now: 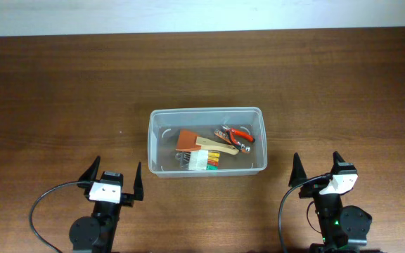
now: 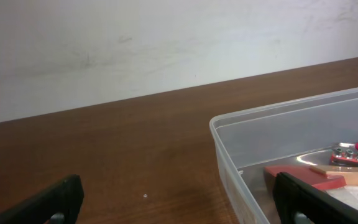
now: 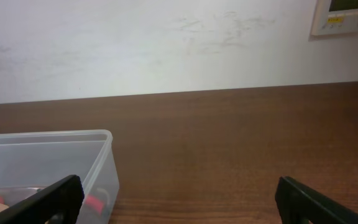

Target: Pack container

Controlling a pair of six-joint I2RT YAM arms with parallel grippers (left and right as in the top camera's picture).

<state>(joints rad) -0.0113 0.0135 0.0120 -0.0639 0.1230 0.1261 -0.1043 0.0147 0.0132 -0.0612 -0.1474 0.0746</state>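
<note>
Container (image 1: 159, 140) holding tools (image 1: 213, 149); left claw (image 1: 117, 165), right claw (image 1: 317, 157) both spread

Translucent, smooth plastic for the container (image 1: 151, 144); dark wood grain with a soft sheen on the surface (image 1: 62, 91); glossy red grips and bare metal on the pliers (image 1: 238, 135); pale wood on a tool handle (image 1: 211, 144).

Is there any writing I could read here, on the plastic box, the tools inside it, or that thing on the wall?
Nothing can be read in any view.
wall panel: a display and small yellow marks, too blurred to read.
pack of coloured pieces in the container: any print is too small to read.
The container itself: no label shows.
</note>
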